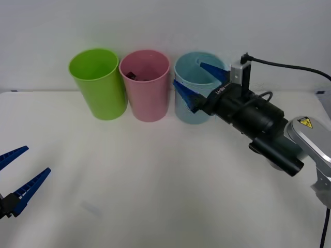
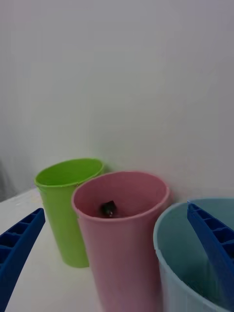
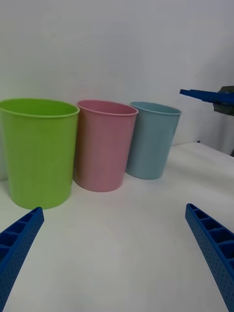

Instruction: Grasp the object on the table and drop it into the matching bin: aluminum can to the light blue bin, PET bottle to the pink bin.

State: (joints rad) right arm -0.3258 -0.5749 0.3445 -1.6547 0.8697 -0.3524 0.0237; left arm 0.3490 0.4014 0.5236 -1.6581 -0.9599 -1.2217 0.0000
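**Bottle lies inside the pink bin; both tools spread open**

At the far left of the front view, the left tool (image 1: 15, 178) hangs well above the white counter (image 1: 155, 181), well apart from the bins. Its two blue ribbed fingers (image 1: 31, 188) are spread wide with nothing between them. In the left wrist view the same fingers (image 3: 17, 243) sit at the two lower corners, with bare counter between them and the row of bins beyond.

Three tall cups stand in a row at the back of the counter, against the white wall. The lime green bin (image 1: 98, 82) is leftmost. Just beside it, touching or nearly so, is the pink bin (image 1: 146, 85). A small dark shape shows inside it near the far wall: the bottle (image 1: 130, 76). The right wrist view looks down into the pink bin (image 2: 122, 234) and shows the bottle (image 2: 108, 208) lying low inside, its dark cap end visible, the rest too dim to make out.

Next comes the light blue bin (image 1: 192, 90), just beside the pink one. The right tool (image 1: 199, 81) hovers at its rim, jaws parted and empty: one finger over the bin's mouth, the other in the air in front of it. The right arm reaches in from the right edge, black and silver, with a cable running off behind.
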